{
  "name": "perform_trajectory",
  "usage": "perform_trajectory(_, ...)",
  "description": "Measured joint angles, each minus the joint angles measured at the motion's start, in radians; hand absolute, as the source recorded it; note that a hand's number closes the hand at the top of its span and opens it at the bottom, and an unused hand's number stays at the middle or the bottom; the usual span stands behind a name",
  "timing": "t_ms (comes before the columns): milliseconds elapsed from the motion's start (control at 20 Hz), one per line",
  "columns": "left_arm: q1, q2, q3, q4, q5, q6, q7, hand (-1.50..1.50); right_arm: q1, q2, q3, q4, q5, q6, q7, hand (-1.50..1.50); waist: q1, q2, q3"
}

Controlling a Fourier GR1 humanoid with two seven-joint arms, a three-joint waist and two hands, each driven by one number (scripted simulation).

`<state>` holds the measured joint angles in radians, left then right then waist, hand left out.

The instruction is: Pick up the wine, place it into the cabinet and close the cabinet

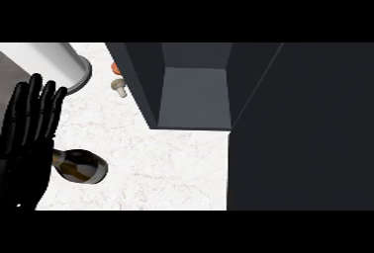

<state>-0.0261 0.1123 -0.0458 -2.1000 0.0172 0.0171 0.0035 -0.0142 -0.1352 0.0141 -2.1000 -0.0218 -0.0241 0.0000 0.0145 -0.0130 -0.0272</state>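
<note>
White marble counter (161,163); grey cylinder (62,62) top left.

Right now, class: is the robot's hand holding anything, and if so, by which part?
Nothing is held. The left hand is open, fingers straight, beside the wine bottle on the counter, not curled round it. The right hand is out of view.

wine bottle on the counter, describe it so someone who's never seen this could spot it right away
Start at the tall dark open cabinet on the white marble counter, then look toward the lower left. There the dark glass wine bottle stands beside the robot's black left hand, which is open with fingers straight. It is far bigger and darker than the small tan mushroom near the cabinet's left wall.
</note>
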Motion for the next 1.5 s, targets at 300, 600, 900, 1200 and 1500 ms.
perform_trajectory(300, 0.052, 0.017, 0.117, -0.034, -0.025, 0.052, -0.014, -1.50, 0.070, 0.008, 0.018, -0.093, 0.023, -0.008, 0.040, -1.50, -0.011, 0.008, 0.021)
perform_trajectory(600, 0.103, -0.025, 0.149, -0.102, 0.074, 0.092, 0.145, -1.50, 0.189, 0.025, 0.110, -0.215, -0.115, 0.063, 0.147, -1.50, -0.015, 0.008, 0.026)
perform_trajectory(900, 0.093, -0.016, 0.159, -0.231, 0.090, 0.138, 0.321, -1.50, 0.206, 0.048, 0.226, -0.345, -0.064, 0.027, 0.292, -1.50, -0.014, 0.010, 0.027)
perform_trajectory(1200, 0.061, 0.017, 0.192, -0.333, 0.098, 0.177, 0.482, -1.50, 0.191, 0.065, 0.334, -0.391, -0.006, -0.025, 0.391, -1.50, -0.016, 0.010, 0.027)
perform_trajectory(1500, 0.033, 0.008, 0.152, -0.356, 0.028, 0.228, 0.571, -1.50, 0.154, 0.066, 0.395, -0.398, 0.009, -0.074, 0.451, -1.50, -0.019, 0.010, 0.027)
